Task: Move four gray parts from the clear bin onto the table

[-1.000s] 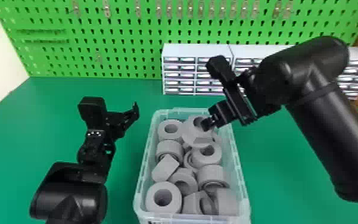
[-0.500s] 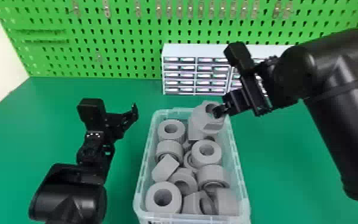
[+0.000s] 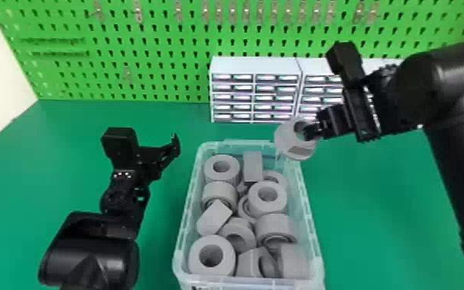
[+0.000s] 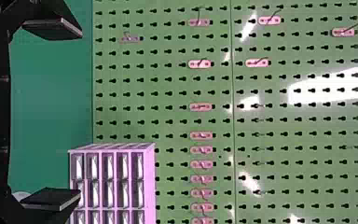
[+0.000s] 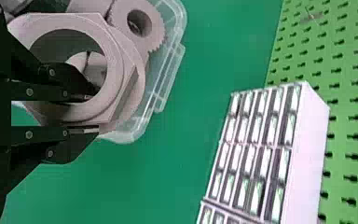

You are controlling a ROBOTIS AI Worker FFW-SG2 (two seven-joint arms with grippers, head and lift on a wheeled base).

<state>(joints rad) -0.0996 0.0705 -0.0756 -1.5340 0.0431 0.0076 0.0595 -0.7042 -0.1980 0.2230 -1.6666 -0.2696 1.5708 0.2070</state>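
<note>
- Right gripper (image 3: 312, 132), one of the pair I run, is closed onto a gray part (image 3: 285, 139): in the right wrist view one finger goes into its hole and the other lies outside, with the ring's wall pinched between.
- Reading the head view as a clock with the bin's middle at its centre, I have that part up at 1 o'clock, over the far corner of the clear bin (image 3: 309, 216), and tilted. It has a round collar and a flat-sided flange.
- Left gripper (image 3: 165, 152) sits out at 10 o'clock, beyond the bin's side and above the green worktop (image 3: 362, 216); its fingers stand wide apart, with clear space between them.
- Inside the bin I see a jumble of gray parts, several resting against each other: a ring (image 3: 221, 178) at 11 o'clock, a block (image 3: 253, 167) at 12, another ring (image 3: 267, 208) at 1, and a large ring (image 3: 194, 257) at 7. Near the middle, towards 9, a block (image 3: 212, 220) leans at a slant.
- Past the bin, from 12 round to 1 o'clock, I make out two white drawer units (image 3: 256, 65) side by side, with the green pegboard (image 3: 173, 67) behind them.
</note>
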